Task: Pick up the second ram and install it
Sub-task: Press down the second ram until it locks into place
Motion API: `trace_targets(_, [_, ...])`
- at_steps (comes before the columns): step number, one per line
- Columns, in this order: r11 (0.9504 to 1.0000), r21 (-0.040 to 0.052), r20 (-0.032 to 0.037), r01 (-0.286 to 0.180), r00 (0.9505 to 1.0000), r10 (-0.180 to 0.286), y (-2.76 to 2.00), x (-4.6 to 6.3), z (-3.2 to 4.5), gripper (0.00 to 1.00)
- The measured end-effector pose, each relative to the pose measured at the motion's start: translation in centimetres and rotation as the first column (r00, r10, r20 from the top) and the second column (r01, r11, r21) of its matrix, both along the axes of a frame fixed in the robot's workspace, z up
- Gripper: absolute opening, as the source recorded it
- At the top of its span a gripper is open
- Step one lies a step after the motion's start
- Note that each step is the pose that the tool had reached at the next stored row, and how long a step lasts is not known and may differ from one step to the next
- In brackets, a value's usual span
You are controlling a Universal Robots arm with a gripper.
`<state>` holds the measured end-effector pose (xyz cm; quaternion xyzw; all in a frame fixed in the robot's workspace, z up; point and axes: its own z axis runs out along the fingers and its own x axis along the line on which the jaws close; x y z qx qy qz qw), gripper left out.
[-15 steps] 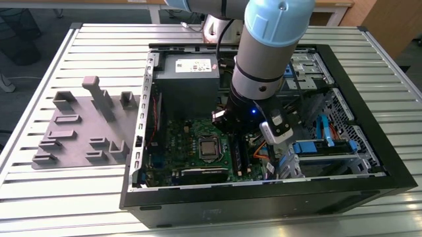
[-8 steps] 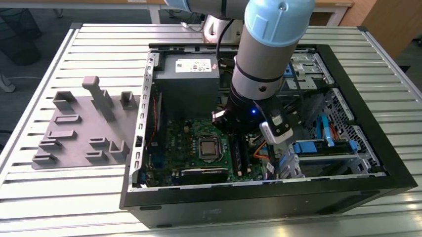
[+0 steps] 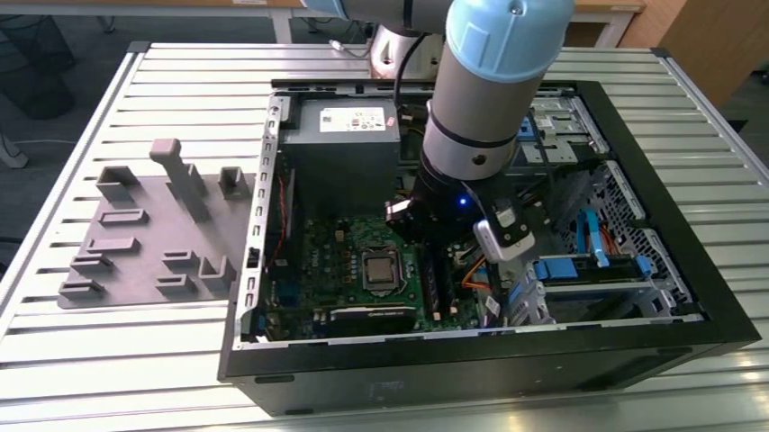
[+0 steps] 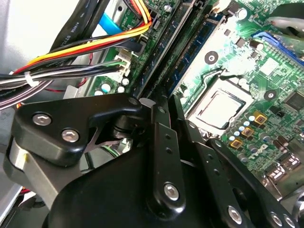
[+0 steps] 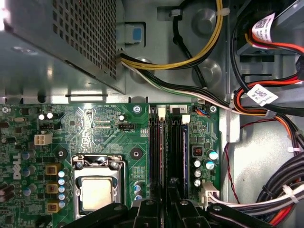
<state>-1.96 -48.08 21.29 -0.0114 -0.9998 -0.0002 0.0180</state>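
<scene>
Reaching into the open computer case (image 3: pixel 673 270), the gripper (image 5: pixel 167 202) looks nearly shut over the memory slots (image 5: pixel 173 142); lower centre, first wrist view; whether it grips anything, I cannot tell

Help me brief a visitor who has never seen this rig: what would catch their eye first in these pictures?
First, the big grey and light-blue robot arm reaching down into the open computer case on the slatted table. Next, the green motherboard with its bare silver processor, and the gripper poised right at the dark memory slots. A grey parts fixture sits at the exterior view's left.
</scene>
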Motion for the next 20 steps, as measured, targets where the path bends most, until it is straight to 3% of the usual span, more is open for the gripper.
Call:
trace_targets(9, [1.0000, -0.0001, 0.0000, 0.000, 1.0000, 0.000, 0.00, 0.0, 2.72, 0.21])
trace_targets(10, [1.0000, 0.0001, 0.0000, 0.000, 1.0000, 0.000, 0.00, 0.0, 2.73, 0.21])
trace_targets(11, [1.0000, 0.0002, 0.0001, 0.000, 1.0000, 0.000, 0.00, 0.0, 2.73, 0.13])
trace_targets(16, [1.0000, 0.0001, 0.0000, 0.000, 1.0000, 0.000, 0.00, 0.0, 2.71, 0.11])
trace_targets(20, [1.0000, 0.0007, -0.0001, 0.000, 1.0000, 0.000, 0.00, 0.0, 2.22, 0.11])
